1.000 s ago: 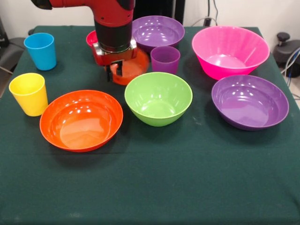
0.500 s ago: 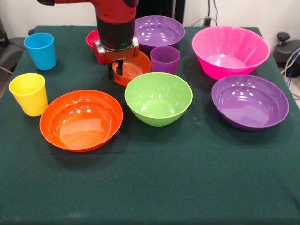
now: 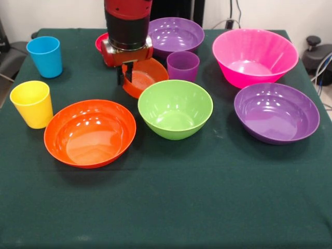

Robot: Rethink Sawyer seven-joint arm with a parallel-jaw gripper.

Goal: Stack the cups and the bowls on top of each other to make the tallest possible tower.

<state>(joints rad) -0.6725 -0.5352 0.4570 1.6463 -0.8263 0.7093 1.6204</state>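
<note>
Now hand [image 3: 125, 77] grips small orange bowl [image 3: 148, 74] — tilted.

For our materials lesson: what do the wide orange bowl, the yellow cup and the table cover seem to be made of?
Wide orange bowl: likely glossy plastic, with bright highlights inside. Yellow cup: probably plastic too, smooth with a softer sheen. Table cover: looks like dark green matte cloth, no shine.

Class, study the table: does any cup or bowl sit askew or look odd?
Yes. The small orange bowl under the claw is tipped, its opening facing the camera, its rim gripped by the claw. All the others sit upright.
</note>
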